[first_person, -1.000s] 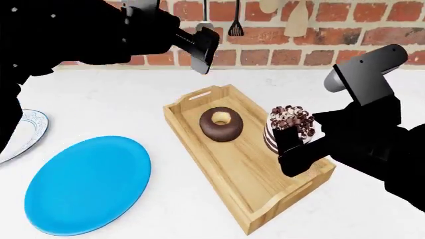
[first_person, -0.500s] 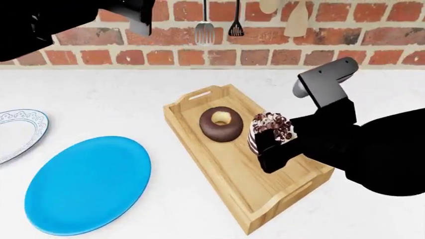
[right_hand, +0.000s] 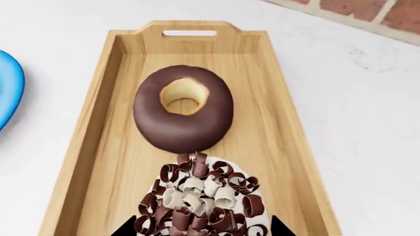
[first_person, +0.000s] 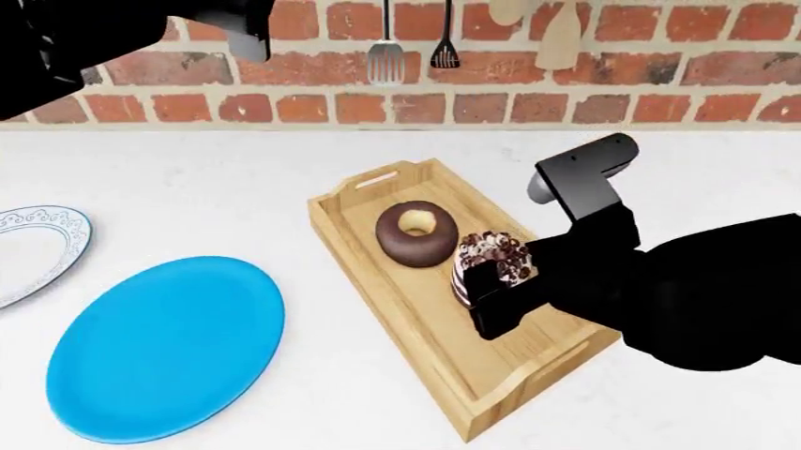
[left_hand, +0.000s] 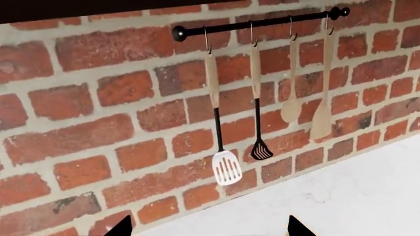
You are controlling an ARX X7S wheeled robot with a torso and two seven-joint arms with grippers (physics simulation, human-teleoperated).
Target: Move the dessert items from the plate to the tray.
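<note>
The chocolate-glazed donut (first_person: 417,232) lies in the wooden tray (first_person: 363,234), toward its far end; it also shows in the right wrist view (right_hand: 184,108), lying in the tray (right_hand: 98,147). My right gripper (first_person: 494,281) is shut on the small layered cake (first_person: 491,261) with chocolate shavings and holds it over the tray's middle, just in front of the donut. In the right wrist view the cake (right_hand: 200,196) sits between the fingertips (right_hand: 128,227). My left gripper (left_hand: 206,231) is raised high at the back left, facing the brick wall, open and empty.
A blue plate (first_person: 163,347) lies empty at the front left, and a white patterned plate (first_person: 32,248) at the left edge. Utensils (first_person: 385,56) hang on a rail on the brick wall; they also show in the left wrist view (left_hand: 226,167).
My right gripper has moved left with the cake, from the tray's right rim to over its middle. My left arm has drawn up and away to the left.
</note>
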